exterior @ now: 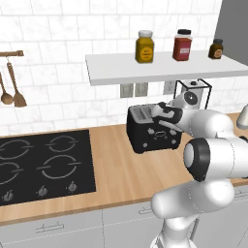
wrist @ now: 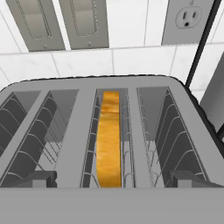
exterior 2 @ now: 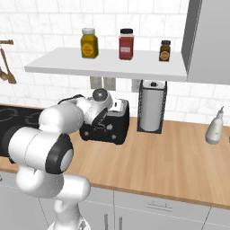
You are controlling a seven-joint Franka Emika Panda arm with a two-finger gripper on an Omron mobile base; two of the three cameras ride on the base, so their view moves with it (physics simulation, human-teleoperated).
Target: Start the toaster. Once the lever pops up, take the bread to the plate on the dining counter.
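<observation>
Our arm bends low over worktop (exterior: 121, 174) | toaster (exterior: 147, 133) black, by wall next to hob (exterior: 43, 164) | gripper (exterior: 162, 114) above toaster top, jaw state we can't tell | bread (wrist: 108, 140) upright in mid slot, edge golden

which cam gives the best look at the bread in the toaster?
Hand view. It looks straight down into the toaster, with the bread upright in a slot, golden edge up. In both base views the arm blocks most of the toaster's top, so the slice can't be made out.
</observation>
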